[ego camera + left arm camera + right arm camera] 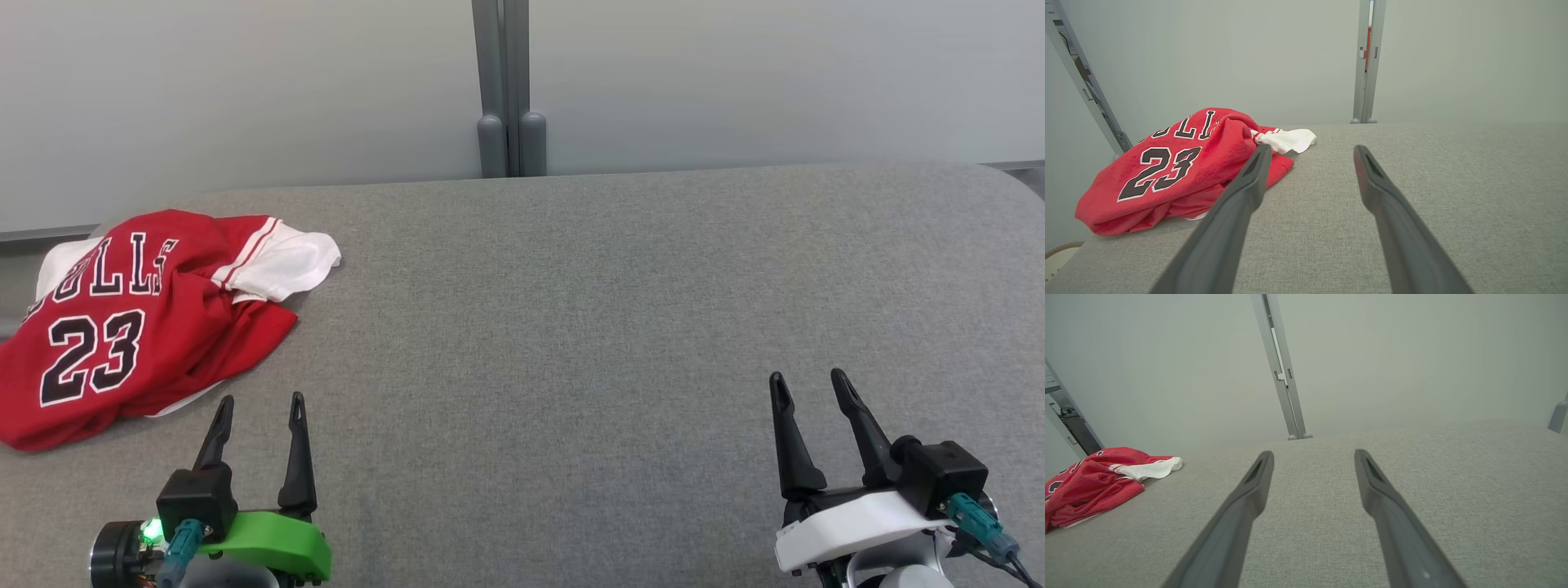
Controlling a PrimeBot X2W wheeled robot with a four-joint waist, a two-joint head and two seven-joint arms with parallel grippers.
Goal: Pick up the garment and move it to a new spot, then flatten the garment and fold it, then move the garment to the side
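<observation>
The garment point(139, 322) is a red jersey with white sleeves, black lettering and the number 23, lying crumpled at the far left of the grey fabric surface point(571, 327). My left gripper point(261, 398) stands open just in front of its near edge, apart from it and holding nothing. From the left wrist, the garment point(1171, 171) lies left of the spread fingers point(1249, 183). My right gripper point(808, 377) is open at the lower right, far from the jersey. The right wrist view shows the garment point(1098, 479) at its left edge.
A pale wall point(245, 82) with a grey vertical post point(506, 90) rises behind the surface. The surface's rounded corner point(1004, 184) is at the back right. Its left edge runs close under the jersey.
</observation>
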